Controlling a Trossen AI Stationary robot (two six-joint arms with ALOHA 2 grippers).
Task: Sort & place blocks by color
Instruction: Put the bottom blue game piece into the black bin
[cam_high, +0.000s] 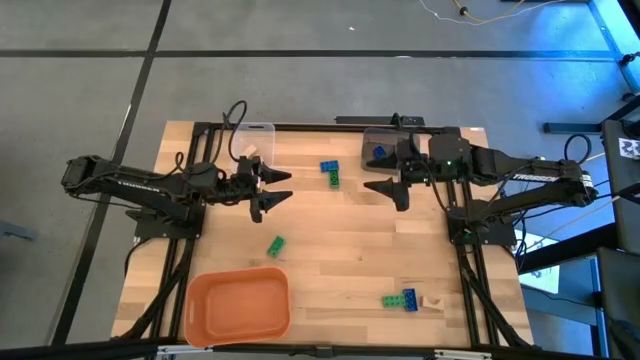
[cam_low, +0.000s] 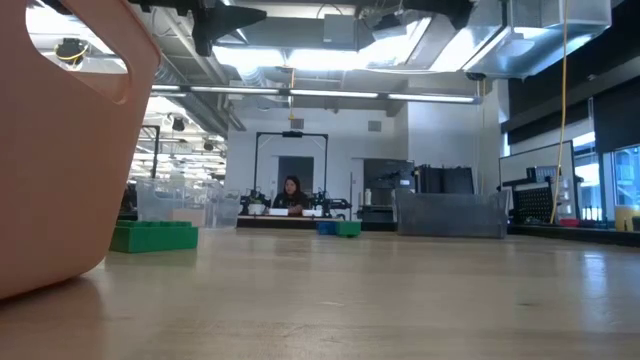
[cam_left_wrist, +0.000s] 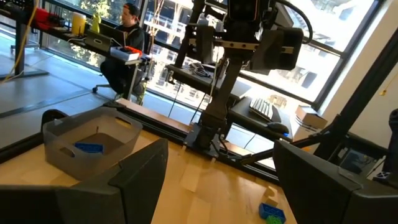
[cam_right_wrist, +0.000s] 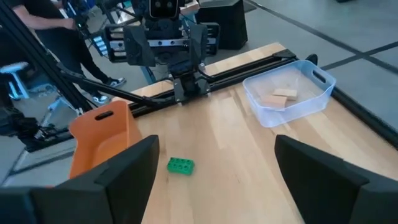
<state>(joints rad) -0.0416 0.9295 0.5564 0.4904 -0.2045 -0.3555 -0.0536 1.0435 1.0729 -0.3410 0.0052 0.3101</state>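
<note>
A blue and green pair of blocks (cam_high: 330, 172) lies at the table's far middle, between my two grippers. One green block (cam_high: 275, 245) lies alone mid-table, also seen in the right wrist view (cam_right_wrist: 180, 165). A green and blue pair (cam_high: 402, 299) with a tan block (cam_high: 432, 301) beside it lies near the front right. My left gripper (cam_high: 283, 188) hovers open, left of centre, holding nothing. My right gripper (cam_high: 387, 194) hovers open, right of centre, also with nothing between its fingers.
A clear bin (cam_right_wrist: 289, 99) with tan blocks (cam_right_wrist: 280, 96) stands at the far left. A grey bin (cam_left_wrist: 93, 140) holding a blue block (cam_left_wrist: 89, 148) stands at the far right. An orange bin (cam_high: 238, 305) sits at the front left. People work at desks beyond the table.
</note>
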